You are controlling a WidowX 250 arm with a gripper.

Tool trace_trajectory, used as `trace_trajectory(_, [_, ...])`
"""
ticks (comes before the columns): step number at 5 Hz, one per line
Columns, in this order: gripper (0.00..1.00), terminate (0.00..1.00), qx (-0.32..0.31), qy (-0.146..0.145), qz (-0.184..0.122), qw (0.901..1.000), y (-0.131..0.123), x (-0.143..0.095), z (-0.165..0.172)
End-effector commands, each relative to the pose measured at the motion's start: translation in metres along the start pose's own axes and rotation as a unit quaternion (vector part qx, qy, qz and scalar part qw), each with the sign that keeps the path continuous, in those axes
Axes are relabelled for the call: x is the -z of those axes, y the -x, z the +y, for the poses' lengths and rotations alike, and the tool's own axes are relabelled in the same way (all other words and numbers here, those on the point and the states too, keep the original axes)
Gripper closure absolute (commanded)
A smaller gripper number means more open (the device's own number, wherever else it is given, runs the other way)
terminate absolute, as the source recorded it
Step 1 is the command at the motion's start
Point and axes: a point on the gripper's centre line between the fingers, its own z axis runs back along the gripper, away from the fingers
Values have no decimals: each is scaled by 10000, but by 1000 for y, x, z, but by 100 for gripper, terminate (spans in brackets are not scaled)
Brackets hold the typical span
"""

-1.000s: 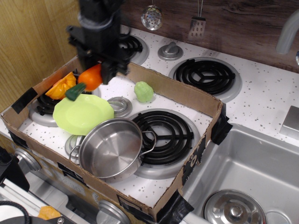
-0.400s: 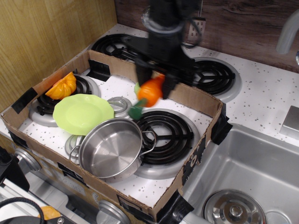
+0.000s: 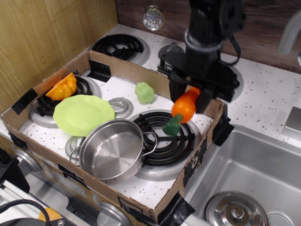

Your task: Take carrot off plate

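Observation:
The orange carrot point(image 3: 183, 107) with its dark green top hangs tilted in my gripper point(image 3: 190, 96), green end down-left, in the air above the right coil burner point(image 3: 162, 136) inside the cardboard box. The gripper is shut on the carrot's narrower orange end. The lime-green plate point(image 3: 83, 114) lies bare at the left of the box, far to the left of the gripper.
A steel pot point(image 3: 112, 149) stands at the front of the cardboard box point(image 3: 190, 94), touching the plate's edge. An orange-yellow wedge toy point(image 3: 62, 86) sits at the far left, a pale green lumpy toy point(image 3: 145, 92) in the middle. A sink point(image 3: 254, 174) lies to the right.
My gripper has carried the carrot from above the plate's far edge rightward across the box to above the right burner. The plate now holds nothing.

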Motion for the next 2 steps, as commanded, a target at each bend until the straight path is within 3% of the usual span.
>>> trace_trajectory(1, [100, 0, 76, 318, -295, 9990, -8, 20, -5])
trace_trajectory(2, [100, 0, 120, 443, -334, 9984, -15, 32, -4])
